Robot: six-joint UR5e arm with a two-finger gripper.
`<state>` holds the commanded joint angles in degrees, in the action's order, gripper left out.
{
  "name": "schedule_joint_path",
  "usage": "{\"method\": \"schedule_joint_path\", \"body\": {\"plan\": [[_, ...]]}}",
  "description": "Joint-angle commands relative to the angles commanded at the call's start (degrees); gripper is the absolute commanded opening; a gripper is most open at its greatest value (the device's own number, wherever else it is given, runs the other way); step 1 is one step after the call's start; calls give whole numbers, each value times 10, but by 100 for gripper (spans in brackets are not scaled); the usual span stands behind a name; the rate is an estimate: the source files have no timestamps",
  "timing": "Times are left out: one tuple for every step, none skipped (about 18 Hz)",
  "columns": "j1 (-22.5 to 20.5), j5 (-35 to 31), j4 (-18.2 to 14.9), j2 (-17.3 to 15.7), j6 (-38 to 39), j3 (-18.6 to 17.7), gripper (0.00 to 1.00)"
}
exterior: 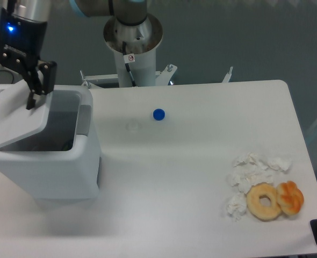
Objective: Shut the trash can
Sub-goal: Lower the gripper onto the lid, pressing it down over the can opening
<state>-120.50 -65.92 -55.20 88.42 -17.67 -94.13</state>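
The trash can (pixel 56 166) is a large white boxy bin at the left of the table. Its flat white lid (pixel 13 118) is partly lowered and slants down into the opening, with a dark gap still showing at the right. A grey latch strip (pixel 85 119) runs along the right rim. My gripper (pixel 34 91) hangs over the far edge of the lid, its black fingers (pixel 32 99) touching or just above the lid. The fingers are close together with nothing between them.
A small blue cap (pixel 158 114) lies on the table to the right of the bin. A clear round lid (pixel 132 126) lies beside it. Crumpled white tissues (pixel 252 174), a bagel (pixel 264 201) and an orange pastry (pixel 290 198) sit at the front right. The robot base (pixel 132 48) stands behind.
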Motion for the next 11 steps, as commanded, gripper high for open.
{"method": "schedule_joint_path", "body": {"plan": [[-1,0,0,0,0,0,100],[-2,0,0,0,0,0,100],[-7,-1,1,0,-2,0,100],[-10,-1,0,0,-13,0,100],[-10,-2,-1,1,-26,-1,100],[-10,-6,-1,1,-34,-1,100],[-10,-11,0,1,-35,-1,100],[-10,-12,-1,1,-36,-1,100],[-10,-13,-1,2,-37,-1,100],[-10,-14,-1,3,-41,-2,100],[-11,-16,-1,4,-51,-5,100]]}}
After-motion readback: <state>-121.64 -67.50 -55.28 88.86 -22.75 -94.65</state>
